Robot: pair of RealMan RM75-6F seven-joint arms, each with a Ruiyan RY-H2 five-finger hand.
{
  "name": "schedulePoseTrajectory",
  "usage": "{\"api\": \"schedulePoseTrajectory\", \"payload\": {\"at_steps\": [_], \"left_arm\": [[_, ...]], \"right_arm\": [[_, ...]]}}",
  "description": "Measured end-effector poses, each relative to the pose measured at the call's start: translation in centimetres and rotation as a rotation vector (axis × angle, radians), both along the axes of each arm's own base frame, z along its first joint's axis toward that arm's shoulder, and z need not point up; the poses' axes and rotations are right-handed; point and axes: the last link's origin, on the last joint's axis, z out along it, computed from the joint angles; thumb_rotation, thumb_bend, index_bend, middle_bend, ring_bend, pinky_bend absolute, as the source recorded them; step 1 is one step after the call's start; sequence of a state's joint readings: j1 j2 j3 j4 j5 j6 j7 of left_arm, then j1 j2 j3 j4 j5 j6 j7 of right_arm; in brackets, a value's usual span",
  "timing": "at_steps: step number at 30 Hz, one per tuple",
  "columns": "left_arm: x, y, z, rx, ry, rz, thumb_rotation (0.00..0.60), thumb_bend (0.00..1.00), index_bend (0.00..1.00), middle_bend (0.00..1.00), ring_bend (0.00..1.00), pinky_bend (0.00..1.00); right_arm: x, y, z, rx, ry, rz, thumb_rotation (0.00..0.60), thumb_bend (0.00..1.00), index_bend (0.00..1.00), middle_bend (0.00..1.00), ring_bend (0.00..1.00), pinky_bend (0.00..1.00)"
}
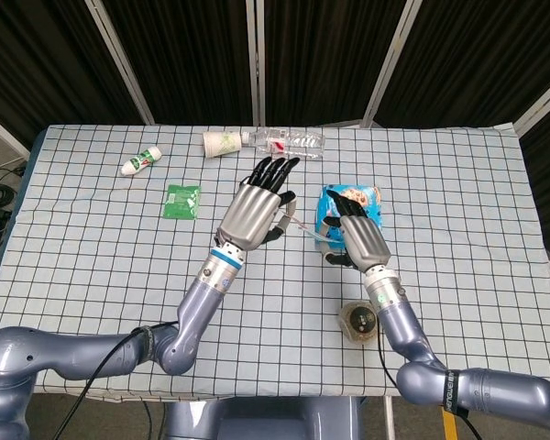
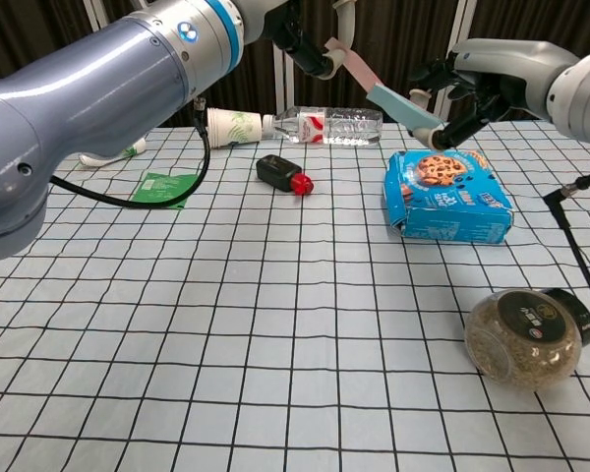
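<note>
Checked cloth below; mid-frame, the left hand (image 2: pixel 310 44) and right hand (image 2: pixel 462 93) each pinch an end of a toothbrush (image 2: pixel 379 87) (light, stiff, probably slippery; best held by the handle).

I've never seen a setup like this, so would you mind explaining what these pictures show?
This is a robot with two grey arms, each ending in a robot hand with fingers. One picture looks down from its head; the other looks forward from its chest, low over the table, which has a checked cloth.

The left robot hand and right robot hand are raised over the middle and together hold a pink and blue strip, one at each end.

On the cloth lie a blue cookie box, a jar on its side, a clear bottle, a paper cup, a green packet, a small white tube and a black object with a red tip.
</note>
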State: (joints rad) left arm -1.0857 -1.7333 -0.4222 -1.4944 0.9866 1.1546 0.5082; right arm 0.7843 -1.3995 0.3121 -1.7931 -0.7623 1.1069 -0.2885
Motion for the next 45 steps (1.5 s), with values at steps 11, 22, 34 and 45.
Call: {"api": "schedulePoseTrajectory", "payload": {"at_steps": [11, 22, 34, 45], "left_arm": [[-1.7, 0.7, 1.7, 0.039, 0.005, 0.026, 0.600, 0.53, 0.85, 0.00, 0.00, 0.00], [-7.2, 0.3, 2.5, 0.028, 0.100, 0.070, 0.600, 0.24, 0.56, 0.00, 0.00, 0.00], [-14.8, -1.3, 3.5, -0.088, 0.182, 0.179, 0.600, 0.00, 0.00, 0.00, 0.00, 0.00], [-21.4, -4.1, 10.7, 0.087, 0.206, 0.262, 0.600, 0.00, 0.00, 0.00, 0.00, 0.00]], "right_arm": [[-3.2, 0.0, 0.5, -0.019, 0.062, -0.039, 0.600, 0.56, 0.78, 0.02, 0.00, 0.00], [-6.3, 1.0, 0.8, -0.036, 0.180, -0.013, 0.600, 0.25, 0.36, 0.00, 0.00, 0.00], [-8.7, 3.0, 0.5, 0.020, 0.294, 0.002, 0.600, 0.00, 0.00, 0.00, 0.00, 0.00], [-9.8, 4.4, 5.1, -0.124, 0.336, 0.144, 0.600, 0.00, 0.00, 0.00, 0.00, 0.00]]}}
